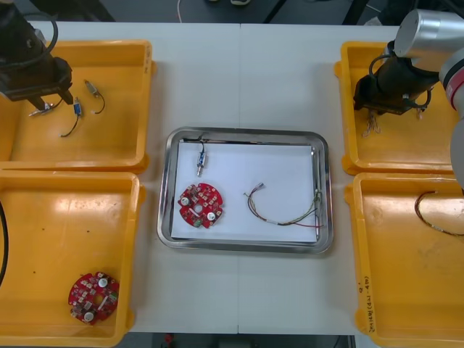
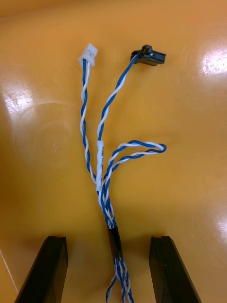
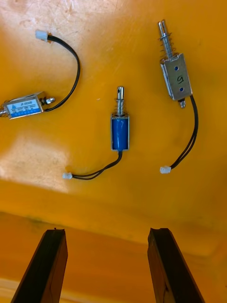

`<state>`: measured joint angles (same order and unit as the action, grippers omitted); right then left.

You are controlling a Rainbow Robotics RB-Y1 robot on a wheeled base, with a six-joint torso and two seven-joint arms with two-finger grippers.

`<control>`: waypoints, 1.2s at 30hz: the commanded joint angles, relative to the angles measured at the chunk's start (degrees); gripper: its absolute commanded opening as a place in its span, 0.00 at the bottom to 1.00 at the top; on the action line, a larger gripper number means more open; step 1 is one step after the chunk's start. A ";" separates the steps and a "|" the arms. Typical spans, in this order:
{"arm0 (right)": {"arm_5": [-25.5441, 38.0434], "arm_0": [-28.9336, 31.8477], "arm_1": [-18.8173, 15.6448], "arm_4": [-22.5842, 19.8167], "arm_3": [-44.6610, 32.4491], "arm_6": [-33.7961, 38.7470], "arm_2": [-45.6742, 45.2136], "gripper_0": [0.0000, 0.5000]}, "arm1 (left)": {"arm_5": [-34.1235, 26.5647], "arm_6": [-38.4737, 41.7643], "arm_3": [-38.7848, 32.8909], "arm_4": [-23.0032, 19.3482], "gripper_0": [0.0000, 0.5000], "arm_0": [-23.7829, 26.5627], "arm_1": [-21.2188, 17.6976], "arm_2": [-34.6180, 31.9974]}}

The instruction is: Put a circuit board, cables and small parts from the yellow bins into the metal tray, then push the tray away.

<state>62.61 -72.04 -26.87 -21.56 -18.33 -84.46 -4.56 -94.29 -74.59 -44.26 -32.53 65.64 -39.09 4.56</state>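
We see both arms at the far end of the table (image 1: 239, 72), one per side. R gripper (image 2: 108, 239) sits low in the far right yellow bin (image 1: 406, 145), fingers wide apart, holding nothing. The twisted blue and white cable (image 2: 101, 161) lies on the bin floor & runs btwn the two fingers w/ a gap either side. Its white plug (image 2: 88, 53) & black plug (image 2: 150, 57) lie beyond the fingertips, and a loop bends off partway along.

L gripper (image 3: 106, 232) is over the far left yellow bin (image 1: 109, 138), also spread wide, nothing in it. Beyond its fingers lie three small metal parts, each w/ a black lead & white plug: a blue one (image 3: 119, 131) in the middle, a silver one w/ a spring (image 3: 175, 78) to one side, a third (image 3: 22, 107) to the other. All are apart from each other & from the fingers.

Metal tray (image 1: 165, 210) sits mid-table btwn the bins, white inside. In it we see a round red circuit board (image 1: 201, 205) near its left edge, a small metal part w/ black lead (image 1: 200, 158) just beyond the board, & a thin cable (image 1: 279, 222) w/ red & yellow strands toward its right side. Near left bin (image 1: 58, 217) holds a second board (image 1: 93, 297). Near right bin (image 1: 391, 275) holds a red and yellow cable (image 1: 435, 217).
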 commanded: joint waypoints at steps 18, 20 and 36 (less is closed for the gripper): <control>0.58 1.90 -0.72 -1.38 -2.59 -3.96 0.78 1.00 | 14.66 -11.01 9.80 4.84 1.00 5.55 3.76 -0.96; 0.58 2.07 -0.72 -1.38 -2.59 -4.22 0.87 1.00 | 16.95 -11.80 11.74 5.02 1.00 5.72 4.02 -0.96; 1.20 2.25 -1.08 -1.55 -2.59 -5.72 0.96 0.00 | 26.00 -14.88 18.68 5.11 1.00 5.81 5.60 0.01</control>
<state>63.30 -71.11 -26.96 -22.55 -19.95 -87.72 -4.56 -69.91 -82.13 -26.75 -27.61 68.05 -34.26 4.56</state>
